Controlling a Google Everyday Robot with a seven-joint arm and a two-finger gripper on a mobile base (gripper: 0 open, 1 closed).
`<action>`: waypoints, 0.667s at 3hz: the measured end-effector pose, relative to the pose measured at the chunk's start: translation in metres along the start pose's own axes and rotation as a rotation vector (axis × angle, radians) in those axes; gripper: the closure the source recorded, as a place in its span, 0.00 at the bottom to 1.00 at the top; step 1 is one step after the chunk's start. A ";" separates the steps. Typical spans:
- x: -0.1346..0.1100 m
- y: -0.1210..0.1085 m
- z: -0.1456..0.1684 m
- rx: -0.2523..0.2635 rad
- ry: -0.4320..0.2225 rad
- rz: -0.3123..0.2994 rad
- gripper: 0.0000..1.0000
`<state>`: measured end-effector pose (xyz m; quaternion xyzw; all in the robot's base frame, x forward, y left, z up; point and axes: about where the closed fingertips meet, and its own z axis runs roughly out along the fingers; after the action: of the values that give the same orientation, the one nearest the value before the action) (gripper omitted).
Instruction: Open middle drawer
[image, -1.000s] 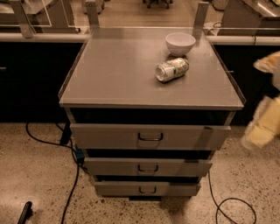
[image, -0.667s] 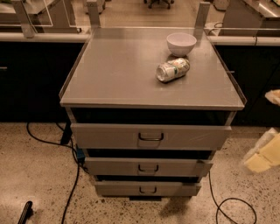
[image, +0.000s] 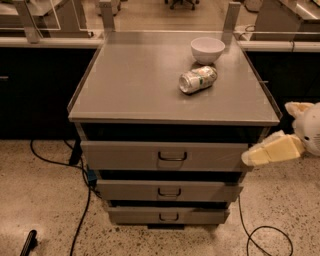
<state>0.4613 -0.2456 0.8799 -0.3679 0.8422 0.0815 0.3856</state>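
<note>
- Gripper (image: 270, 151) hangs at the right edge of the frame, near the top drawer's (image: 125, 156) right end; open or closed, I cannot tell, and it grips nothing.
- Middle drawer (image: 210, 191), lower centre, looks unopened: reaching its handle (image: 169, 192) and pulling remain.
- Can (image: 198, 79) on the cabinet top: label unreadable.

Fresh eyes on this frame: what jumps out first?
A grey metal cabinet with three stacked drawer fronts fills the centre; the grey middle drawer has a small dark pull. On top, a white round bowl sits back right, with a silver can lying on its side just in front. The pale yellow gripper is at the right edge, beside the top drawer's right end.
</note>
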 end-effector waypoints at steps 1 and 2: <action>-0.002 -0.006 0.000 0.024 -0.009 0.000 0.00; -0.002 -0.006 0.000 0.023 -0.009 0.000 0.19</action>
<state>0.4658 -0.2486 0.8819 -0.3630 0.8414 0.0734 0.3936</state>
